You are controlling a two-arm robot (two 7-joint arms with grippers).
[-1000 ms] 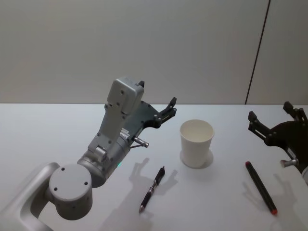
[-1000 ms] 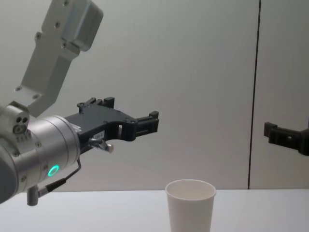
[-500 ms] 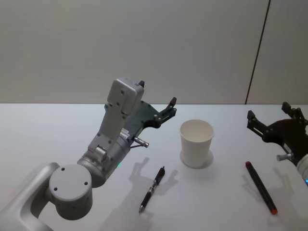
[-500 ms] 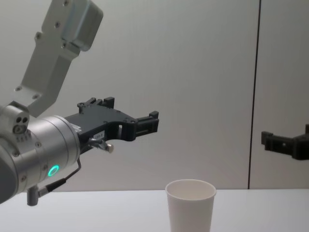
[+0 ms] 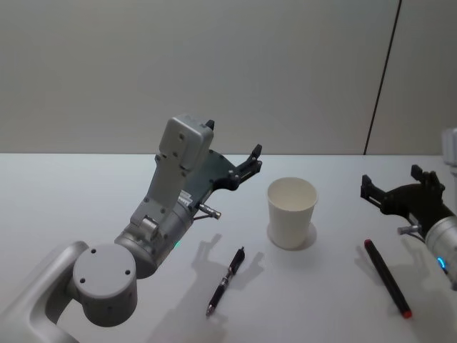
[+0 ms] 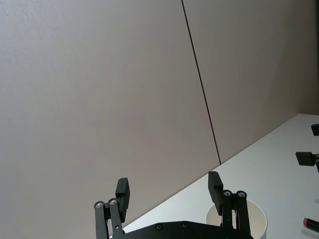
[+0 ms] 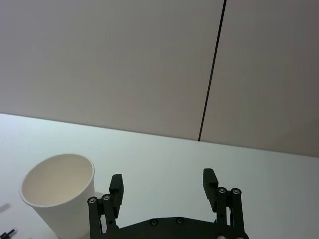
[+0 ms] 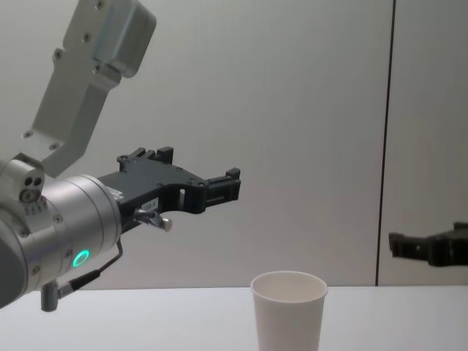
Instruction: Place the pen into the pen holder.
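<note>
The pen holder [image 5: 291, 213], a white paper cup, stands upright at the table's middle; it also shows in the chest view [image 8: 288, 311]. A black pen with red bands [image 5: 226, 281] lies in front and to the left of it. A second black pen with a red tip [image 5: 387, 277] lies to its right. My left gripper [image 5: 251, 161] hangs open and empty in the air, left of the cup and above it. My right gripper [image 5: 391, 180] is open and empty, hovering right of the cup and behind the red-tipped pen. The right wrist view has the cup [image 7: 60, 194] to the left of its open fingers [image 7: 209, 180].
The white table [image 5: 86, 193] runs back to a plain grey wall with a dark vertical seam [image 5: 382, 78]. My left arm's large grey elbow joint [image 5: 106, 284] stands over the table's front left.
My right gripper has come lower and moved left, toward the cup and the red-tipped pen. The left arm, the cup and both pens have not moved.
</note>
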